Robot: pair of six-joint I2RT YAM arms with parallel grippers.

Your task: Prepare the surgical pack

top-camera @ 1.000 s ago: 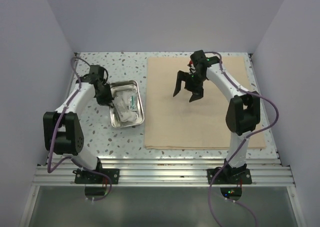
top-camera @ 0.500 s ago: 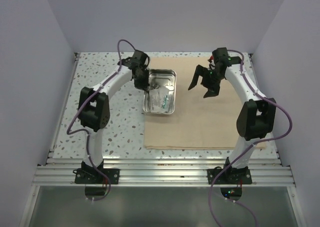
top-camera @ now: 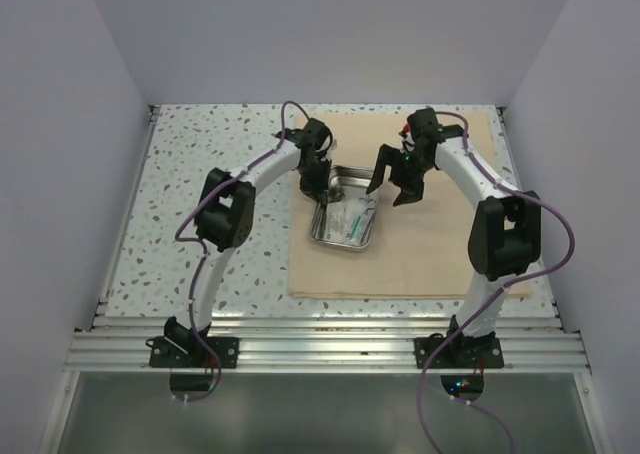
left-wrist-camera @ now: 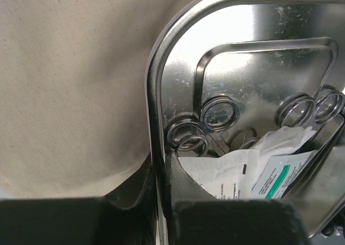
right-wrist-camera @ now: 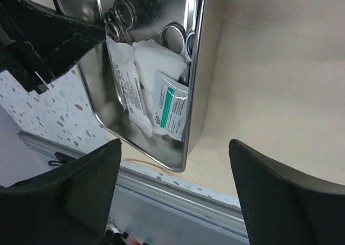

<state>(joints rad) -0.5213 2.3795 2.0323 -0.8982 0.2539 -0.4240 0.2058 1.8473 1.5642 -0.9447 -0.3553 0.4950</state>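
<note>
The steel tray [top-camera: 348,181] sits over the left part of the beige cloth [top-camera: 430,244], about midway between the far and near edges of the surface [top-camera: 200,144] and about midway between its left and right edges. Its long sides run from far to near, skewed a little. Whether its base lies flat on the cloth cannot be told.

Inside the tray [left-wrist-camera: 259,18] lie the scissors and forceps [left-wrist-camera: 202,111], their ring handles at the far end; which pair is which cannot be told. White gauze [left-wrist-camera: 215,169] lies partly over them, and a small clear packet [left-wrist-camera: 280,177] with a green stripe lies against the gauze toward the near end. The right wrist view shows the same pile: the ring handles [right-wrist-camera: 125,10], the gauze [right-wrist-camera: 148,56] and the packet [right-wrist-camera: 171,107] against the tray's right wall.

The left tool [top-camera: 318,174] is clamped on the tray's left rim near its far left corner. In its own view one of its fingers [left-wrist-camera: 183,180] is inside the rim and the other is outside, over the cloth [left-wrist-camera: 70,77].

The right tool [top-camera: 390,192] hangs over the tray's far right corner with its jaws spread wide and nothing between them. From its own camera the right tool [right-wrist-camera: 176,143] looks down on the tray [right-wrist-camera: 153,10], with cloth [right-wrist-camera: 280,67] to one side and speckled surface [right-wrist-camera: 43,104] to the other.
</note>
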